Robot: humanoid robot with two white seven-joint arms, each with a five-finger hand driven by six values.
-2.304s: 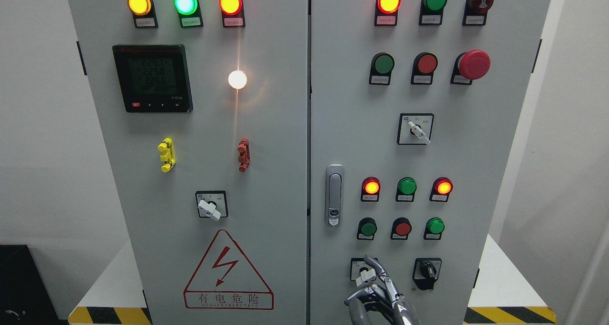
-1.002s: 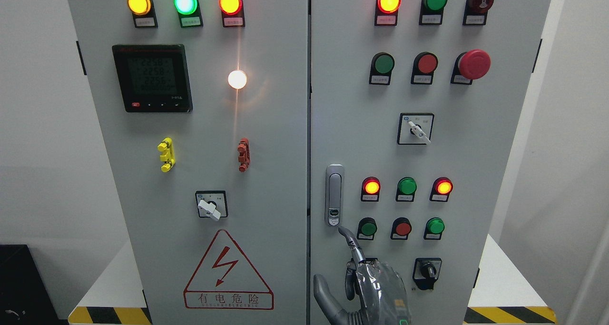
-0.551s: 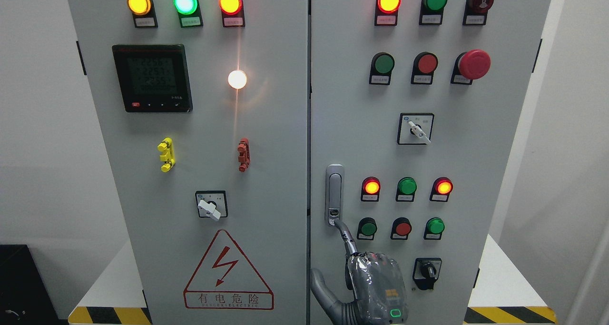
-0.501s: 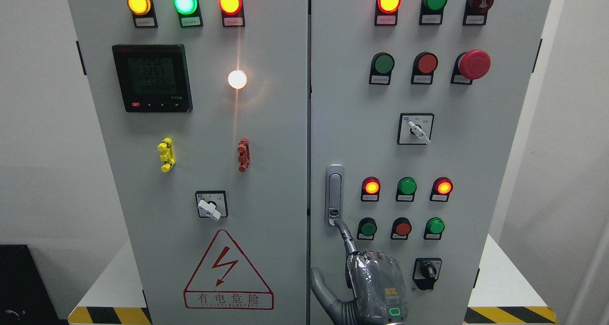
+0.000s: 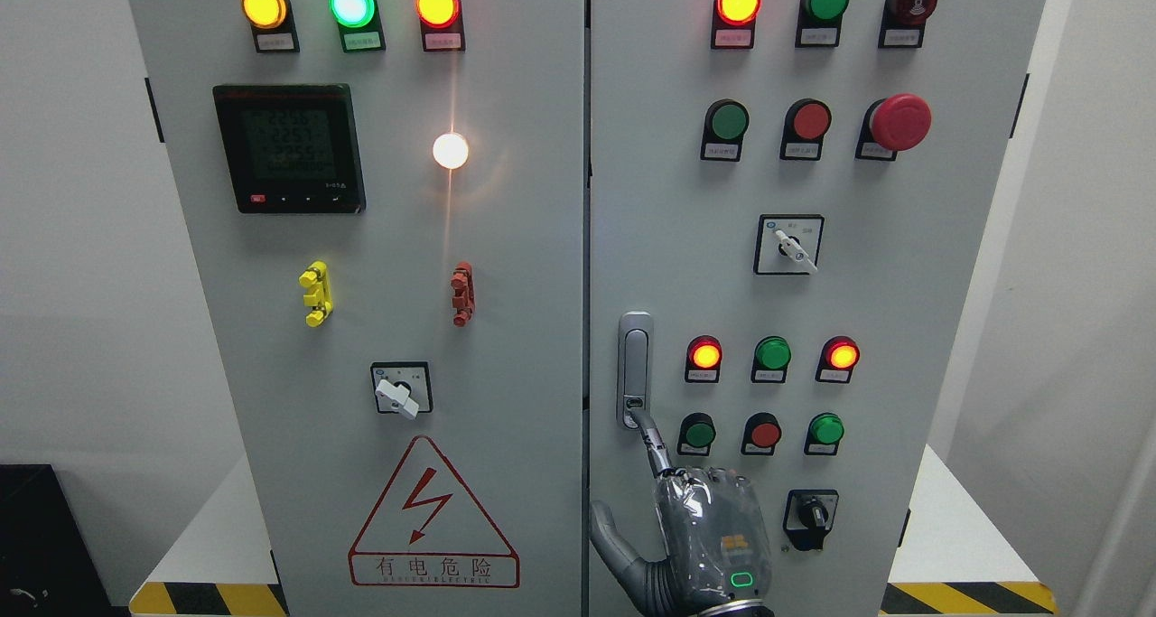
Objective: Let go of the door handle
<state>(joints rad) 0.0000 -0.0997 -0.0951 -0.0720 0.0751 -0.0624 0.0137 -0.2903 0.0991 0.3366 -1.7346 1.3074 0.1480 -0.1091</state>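
Presently, my right hand (image 5: 709,536) sits low on the cabinet's right door (image 5: 668,192), its arm entering at the bottom edge right of centre. The index finger (image 5: 652,438) is extended, its tip touching the release button at the foot of the door handle (image 5: 635,369); the other fingers are curled against the palm and the thumb points left, holding nothing. The handle lies upright and flush, just right of the seam between the doors.

I judge the step to be a button press that frees the handle. Done well, the push goes straight into the panel, centred on the button, with no sideways slide off its rim; I watch for the handle to spring outward.

Room is tight on the right: the lower green button (image 5: 698,434) sits just beside the fingertip, and the black rotary switch (image 5: 810,513) is near the knuckles. Open panel lies left toward the seam and below the handle, so I would withdraw straight back and down. My left hand is out of view.
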